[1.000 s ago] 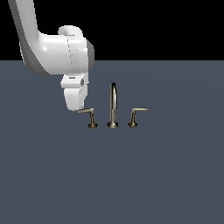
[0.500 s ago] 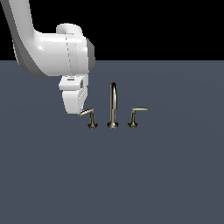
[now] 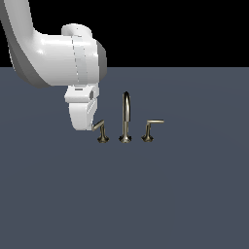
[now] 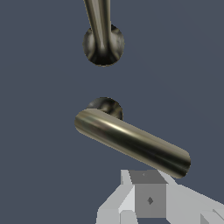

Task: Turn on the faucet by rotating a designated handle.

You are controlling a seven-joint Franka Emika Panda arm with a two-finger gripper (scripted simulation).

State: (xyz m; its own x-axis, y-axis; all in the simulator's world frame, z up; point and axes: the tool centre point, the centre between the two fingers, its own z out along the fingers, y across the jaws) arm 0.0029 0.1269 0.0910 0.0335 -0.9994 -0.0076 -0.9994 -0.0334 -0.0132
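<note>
The faucet (image 3: 126, 118) stands mid-floor: a tall arched spout between two lever handles. The designated handle (image 3: 100, 129) is the lever on the exterior view's left. Its slim bar slants, the free end lower and resting against my gripper (image 3: 86, 126). In the wrist view the bar (image 4: 132, 142) runs diagonally above its flared foot (image 4: 105, 106), with the spout (image 4: 102, 30) beyond. My gripper (image 4: 149, 199) is just beside the bar's free end. Its fingers look pressed together and hold nothing. The twin lever (image 3: 149, 130) on the exterior view's right keeps its bar level.
A flat dark grey floor (image 3: 170, 194) spreads all around the faucet. My white arm (image 3: 53, 58) comes in from the exterior view's upper left and hangs over the area left of the faucet.
The left lever's bar has swung from level to slanted, its free end dropping toward the gripper. The arm has shifted slightly, staying against the bar's end.
</note>
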